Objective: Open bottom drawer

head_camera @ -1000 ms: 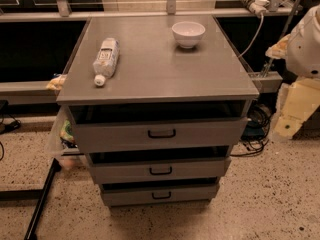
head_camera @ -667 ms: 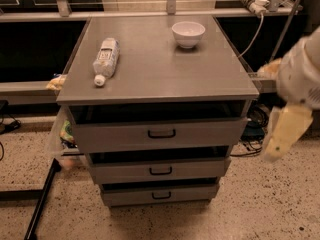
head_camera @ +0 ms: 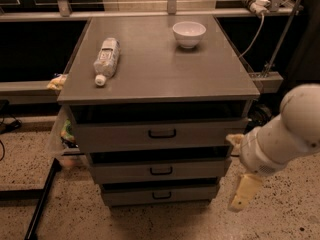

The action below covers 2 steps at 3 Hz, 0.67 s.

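**Camera view: gripper moves down beside the cabinet, bottom drawer not yet held.**
The gripper (head_camera: 243, 193) hangs right of the cabinet (head_camera: 160, 76), apart from it; it is released. The bottom drawer (head_camera: 130, 197), lowest in the cabinet, looks stiff, rigid metal. Hook its small black pull handle (head_camera: 161, 195) at front centre.

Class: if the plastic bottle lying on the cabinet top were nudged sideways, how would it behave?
Lying on its side, the bottle would probably roll rather than tip. It looks like thin plastic, so likely light. The gripper hangs right of the bottom drawer, away from the bottle.
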### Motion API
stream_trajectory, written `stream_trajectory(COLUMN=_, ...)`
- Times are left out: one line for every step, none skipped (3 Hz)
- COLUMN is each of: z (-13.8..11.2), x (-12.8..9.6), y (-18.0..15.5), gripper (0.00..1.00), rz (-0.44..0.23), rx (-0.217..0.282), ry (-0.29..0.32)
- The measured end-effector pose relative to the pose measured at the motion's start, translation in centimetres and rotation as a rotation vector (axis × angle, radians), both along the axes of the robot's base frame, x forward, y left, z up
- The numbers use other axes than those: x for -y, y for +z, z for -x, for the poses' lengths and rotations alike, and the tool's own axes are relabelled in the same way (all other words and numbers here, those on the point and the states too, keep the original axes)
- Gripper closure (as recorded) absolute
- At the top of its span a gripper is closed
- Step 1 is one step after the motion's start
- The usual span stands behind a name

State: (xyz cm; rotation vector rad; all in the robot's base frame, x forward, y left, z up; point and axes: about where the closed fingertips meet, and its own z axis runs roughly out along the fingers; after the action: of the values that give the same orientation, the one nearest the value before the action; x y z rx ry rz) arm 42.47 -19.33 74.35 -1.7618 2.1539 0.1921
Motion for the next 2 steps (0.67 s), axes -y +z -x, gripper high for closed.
stream_trajectory(z=0.5, x=-0.5, y=-8.5, gripper=0.00, rz=-0.030, rx=-0.078, ry=0.000)
stream_trajectory(z=0.4, x=-0.6, y=-9.5, gripper=0.00, rz=-0.039, rx=-0.087, ry=-0.002)
